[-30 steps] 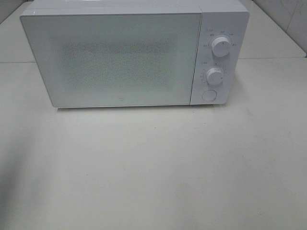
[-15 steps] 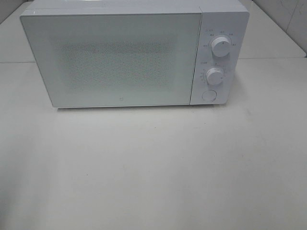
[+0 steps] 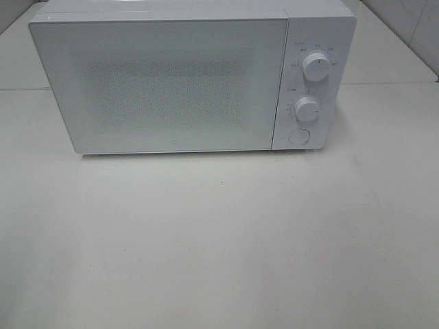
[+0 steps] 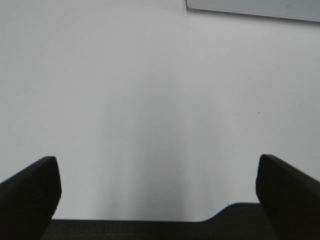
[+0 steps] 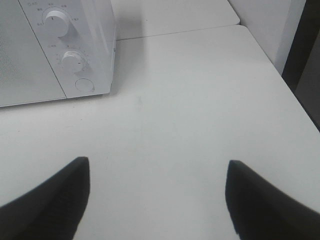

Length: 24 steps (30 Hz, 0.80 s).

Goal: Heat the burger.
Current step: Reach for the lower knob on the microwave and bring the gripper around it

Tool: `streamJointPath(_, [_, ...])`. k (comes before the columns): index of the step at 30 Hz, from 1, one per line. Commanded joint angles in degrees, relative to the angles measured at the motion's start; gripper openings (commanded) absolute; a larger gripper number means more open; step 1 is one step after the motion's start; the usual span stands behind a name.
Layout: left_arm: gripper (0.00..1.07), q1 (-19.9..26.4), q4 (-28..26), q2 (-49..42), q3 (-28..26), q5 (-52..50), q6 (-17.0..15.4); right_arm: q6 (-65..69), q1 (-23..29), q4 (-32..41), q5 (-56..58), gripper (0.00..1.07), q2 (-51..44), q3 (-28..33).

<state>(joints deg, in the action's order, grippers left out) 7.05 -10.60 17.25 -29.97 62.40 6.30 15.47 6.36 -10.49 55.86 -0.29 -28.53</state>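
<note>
Your left gripper (image 4: 157, 165) stands wide apart, holding nothing, above the white table (image 3: 219, 240). Your right gripper (image 5: 157, 164) is spread too, empty and touching nothing, near the knob side of the white microwave (image 3: 171, 82), whose door is closed. You cannot tell where the burger is.

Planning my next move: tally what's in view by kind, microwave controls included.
White box-shaped microwave oven, door closed: 1
White round knobs: 2, upper knob, lower knob
White round push button: 1
Black robot hands: 2, left hand, right hand, both open
Total: 6
</note>
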Motion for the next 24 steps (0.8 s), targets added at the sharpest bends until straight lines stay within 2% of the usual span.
streamJointPath(1, [0.98,0.1,0.1,-2.3,0.3,-0.9,-0.2,0.5,-0.3,0.1,-0.2,0.73,-1.4,0.1])
streamJointPath(14, [0.98,0.1,0.3,-17.8,0.3,-0.9,-0.1,0.5,-0.3,0.1,-0.2,0.73,-1.4,0.1])
streamJointPath(24, [0.98,0.1,0.3,-18.8,0.3,-0.9,-0.1,0.5,-0.3,0.2,-0.1,0.73,-1.4,0.1])
